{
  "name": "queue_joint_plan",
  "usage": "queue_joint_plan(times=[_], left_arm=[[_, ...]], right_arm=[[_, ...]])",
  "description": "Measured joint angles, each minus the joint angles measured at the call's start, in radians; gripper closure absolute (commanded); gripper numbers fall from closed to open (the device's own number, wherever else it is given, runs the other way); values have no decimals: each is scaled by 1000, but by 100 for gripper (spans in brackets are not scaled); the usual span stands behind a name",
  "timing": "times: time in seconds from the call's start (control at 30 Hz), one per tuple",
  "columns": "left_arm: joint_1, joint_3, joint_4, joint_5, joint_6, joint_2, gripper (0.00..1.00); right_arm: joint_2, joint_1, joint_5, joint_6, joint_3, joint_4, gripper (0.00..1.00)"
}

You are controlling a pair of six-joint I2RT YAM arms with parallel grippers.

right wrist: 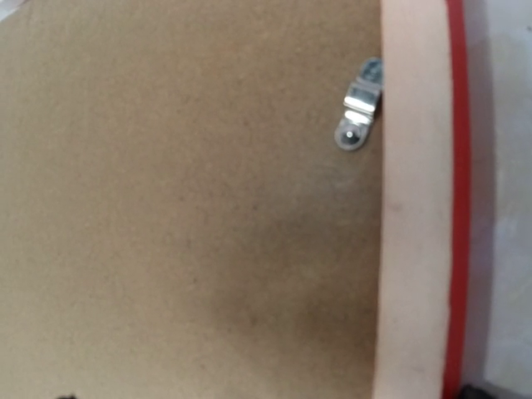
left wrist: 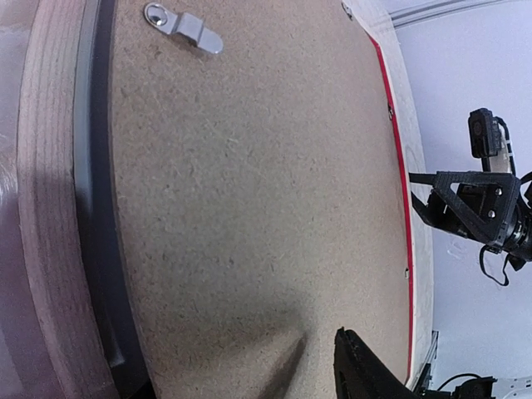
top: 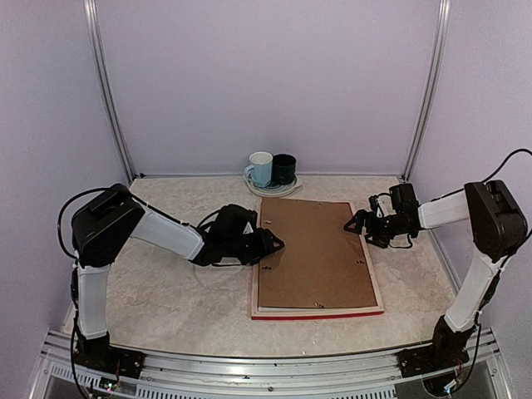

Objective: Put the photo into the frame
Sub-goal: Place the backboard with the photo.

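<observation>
The frame (top: 316, 315) lies face down on the table, pale wood back up with a red edge along its front side. A brown backing board (top: 312, 249) fills it, and the photo is hidden. My left gripper (top: 274, 243) hovers at the board's left edge. One dark finger (left wrist: 366, 370) shows over the board (left wrist: 249, 183), well off centre, with nothing in the jaws. My right gripper (top: 353, 223) stands open at the frame's right edge, above the board (right wrist: 183, 208) and the wooden rail (right wrist: 416, 208). Its fingers barely show in the right wrist view.
Small metal turn clips (left wrist: 183, 29) (right wrist: 359, 116) sit on the board's edges. A light blue mug (top: 260, 169) and a dark mug (top: 283, 169) stand on a plate (top: 293, 190) just behind the frame. Walls close the back and sides.
</observation>
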Motion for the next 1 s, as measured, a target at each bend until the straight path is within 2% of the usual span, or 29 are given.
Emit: queue_joint_plan(times=[0.23,1.0], left_arm=[[-2,24,-20,-1,16,7,38],[-9,42,-165,-55,112,-64,20]], right_arm=[[0,0,7,0,0,3,2],[0,10,6,0,0,3,1]])
